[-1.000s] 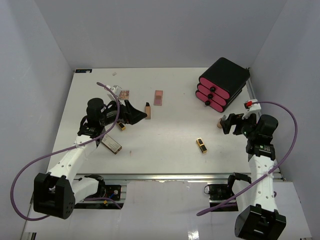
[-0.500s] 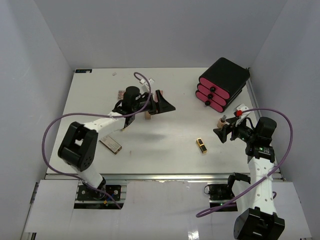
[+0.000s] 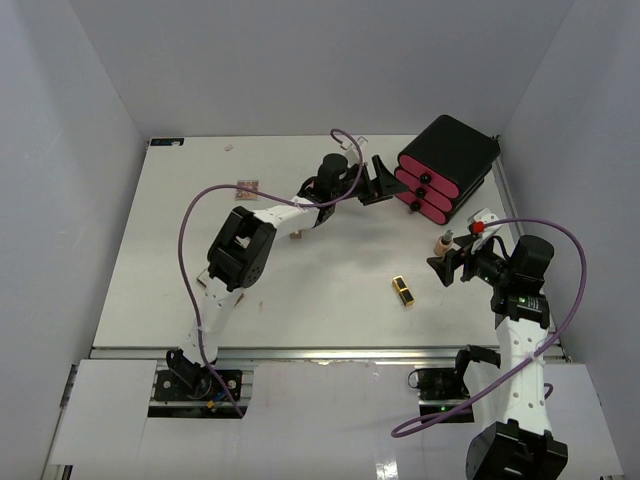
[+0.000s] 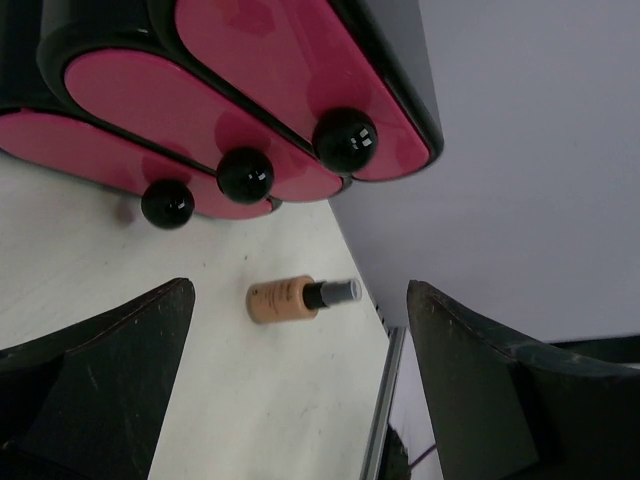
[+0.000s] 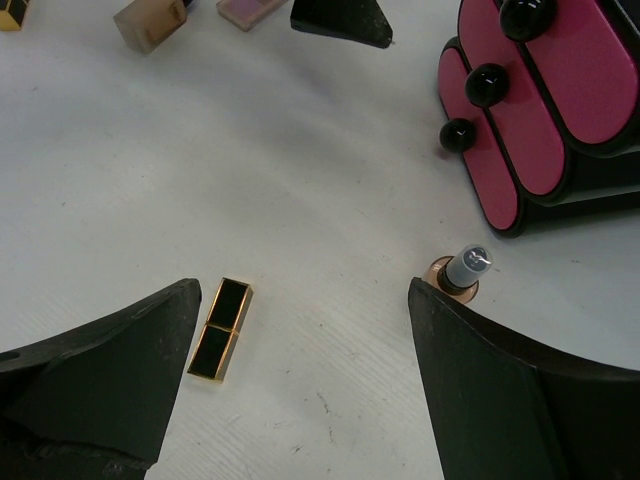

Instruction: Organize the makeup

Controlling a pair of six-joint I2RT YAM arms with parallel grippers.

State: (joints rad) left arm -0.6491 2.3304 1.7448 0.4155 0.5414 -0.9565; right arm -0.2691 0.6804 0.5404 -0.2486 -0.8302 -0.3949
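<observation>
My left gripper (image 3: 386, 183) is open and empty, reaching far right to just in front of the black box with pink drawers (image 3: 447, 165); its wrist view shows the drawer knobs (image 4: 245, 175) and the small tan bottle (image 4: 290, 299) beyond the jaws (image 4: 300, 390). My right gripper (image 3: 447, 268) is open and empty, hovering above the table between a black-and-gold lipstick (image 5: 220, 328) and the tan bottle (image 5: 462, 272). In the top view the bottle (image 3: 441, 243) stands below the box and the lipstick (image 3: 403, 291) lies mid-table. A tan-pink palette (image 3: 247, 187) lies at the back left.
A tan case (image 5: 150, 22) and a pink compact (image 5: 250, 10) lie at the far edge of the right wrist view, by a left fingertip (image 5: 340, 20). The left arm spans the table's back middle. A metal rail (image 3: 500, 185) runs along the right edge beside the box.
My left arm has swung from the left-middle of the table rightward to the drawer box, gripper open. The right gripper backed slightly off the bottle, then stayed still.
</observation>
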